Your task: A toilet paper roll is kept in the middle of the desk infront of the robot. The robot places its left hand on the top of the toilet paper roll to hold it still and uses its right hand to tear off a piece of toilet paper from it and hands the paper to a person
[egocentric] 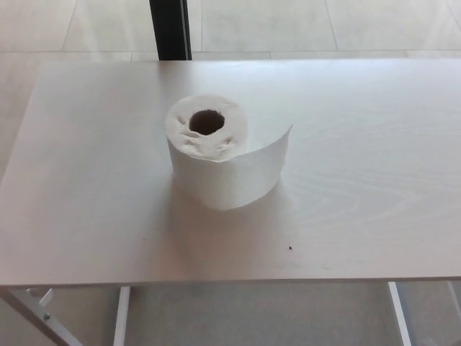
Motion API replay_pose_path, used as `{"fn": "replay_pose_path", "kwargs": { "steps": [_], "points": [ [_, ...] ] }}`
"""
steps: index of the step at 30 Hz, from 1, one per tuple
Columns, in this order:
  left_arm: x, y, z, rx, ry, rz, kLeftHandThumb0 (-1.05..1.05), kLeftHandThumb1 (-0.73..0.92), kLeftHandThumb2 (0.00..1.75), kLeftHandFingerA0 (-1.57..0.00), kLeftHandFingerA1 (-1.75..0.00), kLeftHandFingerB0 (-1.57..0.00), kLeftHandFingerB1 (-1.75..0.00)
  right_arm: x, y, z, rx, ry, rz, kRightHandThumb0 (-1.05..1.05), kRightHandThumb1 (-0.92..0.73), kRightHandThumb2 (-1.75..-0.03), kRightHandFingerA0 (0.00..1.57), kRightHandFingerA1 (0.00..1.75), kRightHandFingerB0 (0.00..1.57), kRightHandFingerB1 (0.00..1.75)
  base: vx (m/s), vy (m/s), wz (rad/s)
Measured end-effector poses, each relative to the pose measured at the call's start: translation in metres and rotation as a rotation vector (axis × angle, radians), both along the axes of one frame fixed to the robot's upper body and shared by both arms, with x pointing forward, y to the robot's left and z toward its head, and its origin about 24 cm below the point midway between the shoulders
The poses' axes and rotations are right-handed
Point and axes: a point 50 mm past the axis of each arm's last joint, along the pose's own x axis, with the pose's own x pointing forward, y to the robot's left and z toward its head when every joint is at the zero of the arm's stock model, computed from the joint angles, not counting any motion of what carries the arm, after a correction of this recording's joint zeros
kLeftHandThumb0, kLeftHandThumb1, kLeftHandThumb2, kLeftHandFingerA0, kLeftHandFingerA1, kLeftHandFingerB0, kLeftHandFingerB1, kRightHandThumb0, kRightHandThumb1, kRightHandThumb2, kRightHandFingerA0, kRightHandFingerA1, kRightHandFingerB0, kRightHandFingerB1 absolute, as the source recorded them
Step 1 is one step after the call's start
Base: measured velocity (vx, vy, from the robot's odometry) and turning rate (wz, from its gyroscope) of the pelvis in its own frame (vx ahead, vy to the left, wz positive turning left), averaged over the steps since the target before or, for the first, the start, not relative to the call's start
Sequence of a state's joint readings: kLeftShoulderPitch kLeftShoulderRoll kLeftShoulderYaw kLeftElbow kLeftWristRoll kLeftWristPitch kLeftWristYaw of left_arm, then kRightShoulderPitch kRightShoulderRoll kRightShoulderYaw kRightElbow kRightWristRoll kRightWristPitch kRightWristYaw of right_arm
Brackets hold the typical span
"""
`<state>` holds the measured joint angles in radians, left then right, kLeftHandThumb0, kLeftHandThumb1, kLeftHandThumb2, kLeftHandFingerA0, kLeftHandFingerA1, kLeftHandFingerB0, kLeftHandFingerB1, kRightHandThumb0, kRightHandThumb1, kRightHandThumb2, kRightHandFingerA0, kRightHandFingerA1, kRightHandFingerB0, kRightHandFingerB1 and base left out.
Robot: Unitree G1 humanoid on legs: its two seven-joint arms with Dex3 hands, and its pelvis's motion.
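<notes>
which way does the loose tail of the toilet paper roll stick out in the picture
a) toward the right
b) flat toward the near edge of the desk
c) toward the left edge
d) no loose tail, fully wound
a: the loose tail peels off the upright toilet paper roll and stands away on its right side, above the desk.

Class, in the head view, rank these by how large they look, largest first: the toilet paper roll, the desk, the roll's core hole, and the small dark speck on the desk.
1. Desk
2. Toilet paper roll
3. Core hole
4. Dark speck

The gaps are wide, so nearness to the camera does not change the order.
</notes>
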<state>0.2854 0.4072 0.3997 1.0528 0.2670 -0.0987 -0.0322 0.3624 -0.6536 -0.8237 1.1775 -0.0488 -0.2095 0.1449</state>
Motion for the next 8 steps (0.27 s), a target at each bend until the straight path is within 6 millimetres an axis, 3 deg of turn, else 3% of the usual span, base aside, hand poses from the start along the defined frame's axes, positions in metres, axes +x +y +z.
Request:
{"fn": "replay_pose_path", "kwargs": {
  "steps": [8],
  "points": [
    [-0.013, 0.005, 0.001, -0.102, 0.024, 0.055, -0.51, 0.67, 0.60, -0.82, -0.59, -0.70, -0.55, -0.007, -0.006, 0.009, 0.006, 0.053, 0.033, -0.56, -0.62, -0.58, 0.67, 0.63, 0.61, 0.45, 0.00, 0.000, 0.00]
  ]
}}
